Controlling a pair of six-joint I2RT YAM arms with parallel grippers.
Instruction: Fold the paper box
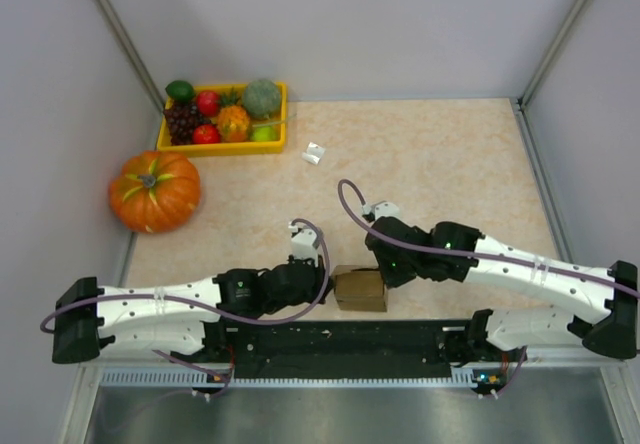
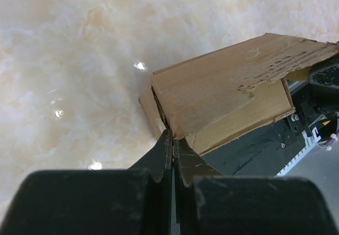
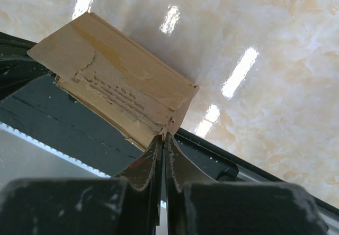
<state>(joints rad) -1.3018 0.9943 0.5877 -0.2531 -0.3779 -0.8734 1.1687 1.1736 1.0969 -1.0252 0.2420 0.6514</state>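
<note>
The paper box [image 1: 360,289] is a small brown kraft cardboard box held between both arms above the table's near edge. My left gripper [image 1: 322,282] is shut on its left lower corner; in the left wrist view the black jaws [image 2: 172,137] pinch the cardboard edge of the box [image 2: 222,97]. My right gripper [image 1: 385,272] is shut on the box's right corner; in the right wrist view the jaws [image 3: 163,137] pinch the corner of the box [image 3: 116,87]. A torn, perforated flap shows along one box edge.
An orange pumpkin [image 1: 155,191] sits at the left. A yellow tray [image 1: 225,147] of toy fruit stands at the back left. A tiny white object [image 1: 314,153] lies beside the tray. The black base rail [image 1: 340,342] runs under the box. Grey walls surround the table.
</note>
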